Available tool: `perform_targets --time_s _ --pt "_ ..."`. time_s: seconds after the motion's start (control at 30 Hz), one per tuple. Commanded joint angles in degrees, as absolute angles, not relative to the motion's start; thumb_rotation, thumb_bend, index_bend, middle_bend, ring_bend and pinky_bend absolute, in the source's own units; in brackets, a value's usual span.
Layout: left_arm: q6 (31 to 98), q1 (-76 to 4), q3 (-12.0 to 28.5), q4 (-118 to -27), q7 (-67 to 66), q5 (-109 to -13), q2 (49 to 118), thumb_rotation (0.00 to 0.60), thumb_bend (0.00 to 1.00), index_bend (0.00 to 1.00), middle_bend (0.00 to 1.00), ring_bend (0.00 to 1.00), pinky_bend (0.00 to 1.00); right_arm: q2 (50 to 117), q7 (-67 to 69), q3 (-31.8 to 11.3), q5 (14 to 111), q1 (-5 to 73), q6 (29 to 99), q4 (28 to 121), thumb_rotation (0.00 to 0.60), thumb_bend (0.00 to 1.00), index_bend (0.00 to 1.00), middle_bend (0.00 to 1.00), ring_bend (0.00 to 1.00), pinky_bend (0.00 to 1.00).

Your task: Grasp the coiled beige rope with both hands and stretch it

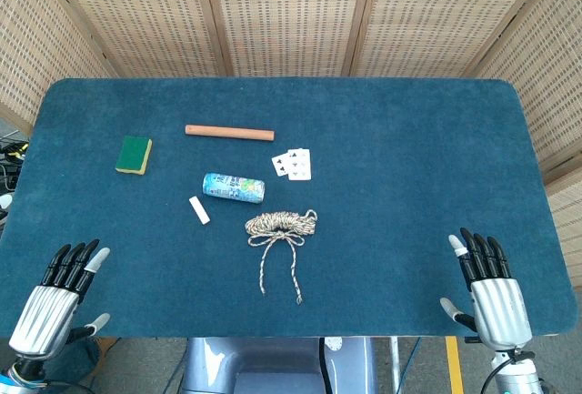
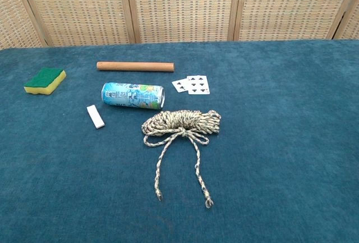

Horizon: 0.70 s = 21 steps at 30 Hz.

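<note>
Starting configuration, seen from the head and chest cameras. The coiled beige rope (image 1: 282, 224) is laid near the middle of the blue table (image 1: 409, 130), slightly toward the robot's edge; its bundle is drawn out left to right, and two loose tails (image 2: 179, 167) are trailed from its knot toward the robot. The left hand (image 1: 56, 301) and the right hand (image 1: 491, 290) are held at the near corners, each with fingers extended, slightly apart and holding nothing. The rope is thus placed ahead of and between both hands, well apart from each, and appears about as far from one as from the other. Its long axis is judged to run from one hand's side to the other, so each end can be approached from its own side. A can (image 2: 133, 95) is lying just beyond the coil, and a white block (image 2: 96, 116) to its left
</note>
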<state>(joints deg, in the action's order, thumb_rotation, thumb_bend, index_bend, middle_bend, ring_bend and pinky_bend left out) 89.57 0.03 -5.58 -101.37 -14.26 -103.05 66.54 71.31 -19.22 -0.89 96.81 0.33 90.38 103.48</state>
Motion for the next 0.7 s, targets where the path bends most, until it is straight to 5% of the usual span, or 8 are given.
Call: perform_targets --time_s 0.03,0.37,0.7 --pt "89.5 0.0 -5.6 -101.4 -14.2 -103.0 66.5 0.600 0.00 0.00 0.00 0.00 0.00 71.3 -18.8 -0.9 96.6 0.6 89.9 103.3 0.600 0.00 0.04 0.00 0.00 0.00" --pt "88.7 -0.1 -5.4 -101.7 -15.6 -102.3 67.0 0.600 0.00 0.00 0.00 0.00 0.00 70.1 -19.5 -1.3 99.2 5.8 82.9 102.5 0.600 0.02 0.14 0.00 0.00 0.00" --pt "87.9 -0.2 -5.1 -102.2 -18.4 -101.7 68.1 0.600 0.00 0.00 0.00 0.00 0.00 66.6 -25.8 -2.3 102.7 17.8 65.4 105.7 0.600 0.44 0.30 0.00 0.00 0.00"
